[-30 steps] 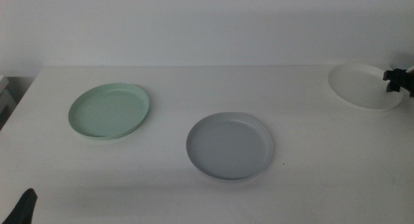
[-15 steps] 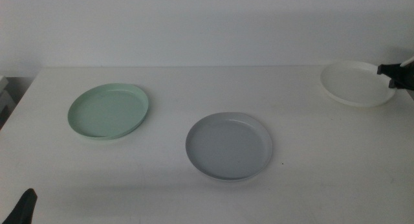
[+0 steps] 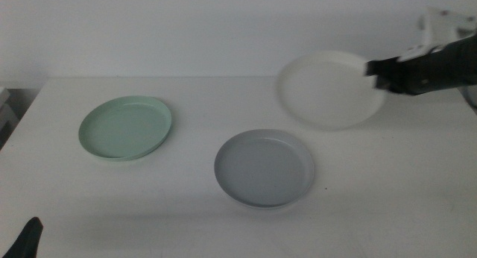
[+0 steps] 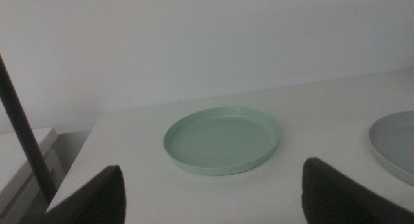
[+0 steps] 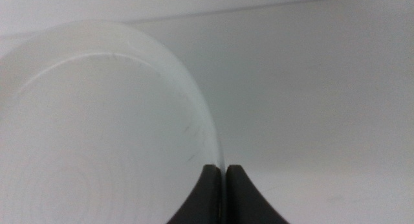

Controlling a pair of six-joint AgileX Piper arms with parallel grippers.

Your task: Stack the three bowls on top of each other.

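Three bowls show on the white table [image 3: 387,191]. None of them is stacked yet. The green bowl [image 3: 125,129] sits flat on the left side. The grey bowl [image 3: 264,168] sits flat near the middle, closer to the front edge. These two are well apart.

The white bowl [image 3: 329,90] is up in the air — it hangs above the table, behind the grey bowl and a bit to the right of it. It is tilted, so its inside faces the middle camera. The right gripper [image 3: 373,71] comes in from the right and holds the white bowl by its right rim. In the right wrist view the two dark jaws are pressed close together with the thin rim of the white bowl [image 5: 97,140] pinched between them.

The left gripper [image 4: 210,195] waits well above the front left corner of the table. Its jaws are wide apart and hold nothing. In its wrist view the green bowl [image 4: 223,140] lies ahead of it — the edge of the grey bowl [image 4: 394,143] shows off to one side.
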